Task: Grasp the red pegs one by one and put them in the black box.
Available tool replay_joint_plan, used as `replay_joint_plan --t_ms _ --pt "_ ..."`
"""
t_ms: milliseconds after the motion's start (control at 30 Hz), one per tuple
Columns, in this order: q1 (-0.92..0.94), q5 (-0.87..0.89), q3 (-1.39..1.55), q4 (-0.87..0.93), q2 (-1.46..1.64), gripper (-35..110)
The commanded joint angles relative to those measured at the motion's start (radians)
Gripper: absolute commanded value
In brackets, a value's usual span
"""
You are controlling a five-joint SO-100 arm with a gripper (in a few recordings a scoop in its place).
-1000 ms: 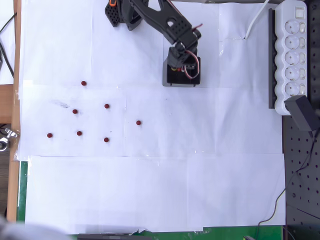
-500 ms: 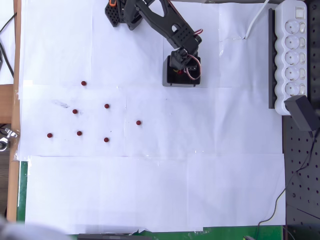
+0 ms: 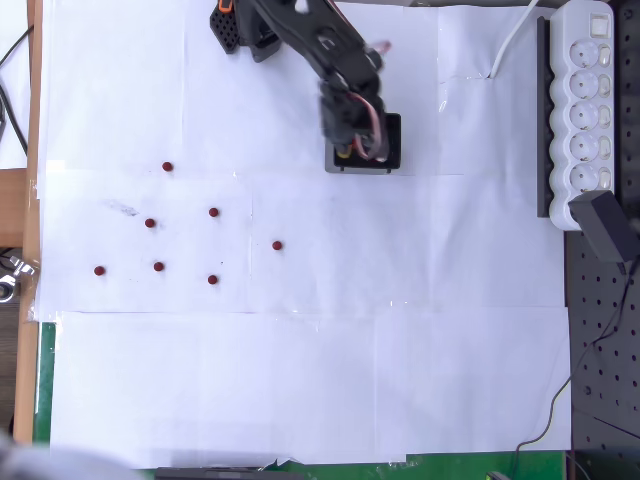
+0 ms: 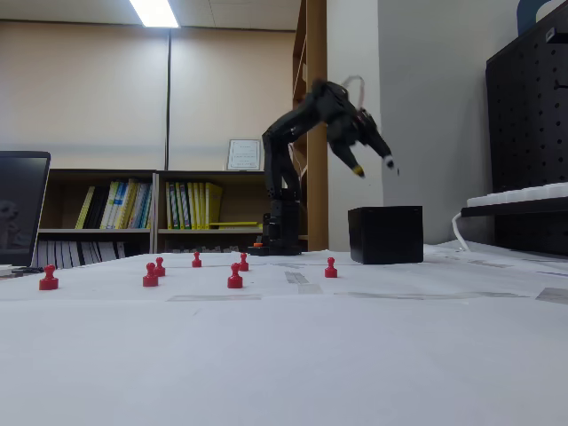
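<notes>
White paper covers the worktop, where the claw (image 4: 374, 166), spread and empty above the black box (image 4: 385, 234), should be swung to the nearest red peg (image 3: 277, 245) and centred over its top.

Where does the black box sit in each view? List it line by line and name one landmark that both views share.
Overhead view: the black box is at upper centre, partly covered by the arm, left of the white power strip.
Fixed view: the box stands right of centre on the table, below the arm.
Shared landmark: the red peg nearest the box.
</notes>
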Motion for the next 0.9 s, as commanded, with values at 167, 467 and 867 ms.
replay_joint_plan --t_ms 167,467,867 --pt "0.515 0.459 -0.537 -0.206 -0.308 20" --pt "0.816 0.690 -1.095 -0.887 -0.291 20" --pt "0.853 0.653 -1.310 -1.401 -0.123 20"
